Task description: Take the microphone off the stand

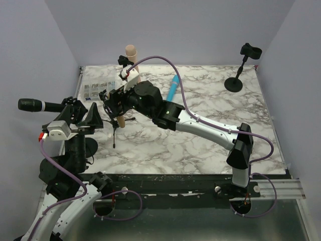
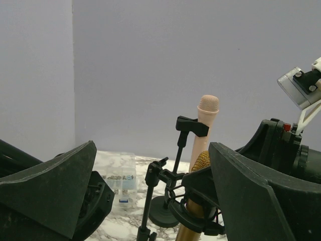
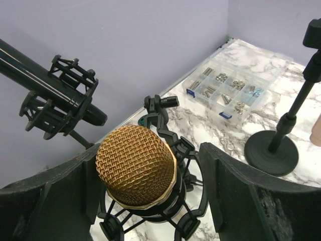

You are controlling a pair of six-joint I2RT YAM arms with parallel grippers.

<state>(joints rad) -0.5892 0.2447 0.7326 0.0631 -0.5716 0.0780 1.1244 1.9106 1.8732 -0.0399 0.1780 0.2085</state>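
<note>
At the far left a black mic sits level in its own cradle, off the edge of the marble tabletop. Just right of it the left hand hangs with its fingers spread wide and nothing between them; in its wrist view it looks toward the gold mic from the side, not touching it. A clear parts box lies flat near the back left corner. Next comes the gold mic, upright in a black shock mount on a small tripod stand on the left half of the tabletop. The right hand, reaching across from the right, is over it with its fingers spread, one on each side of the mesh head; a gap shows on only one side, so the fingers don't grip the mic. Behind stands a pink mic, clipped upright on its stand. A blue stick lies near the middle back, and an empty round-based stand is at the back right.
</note>
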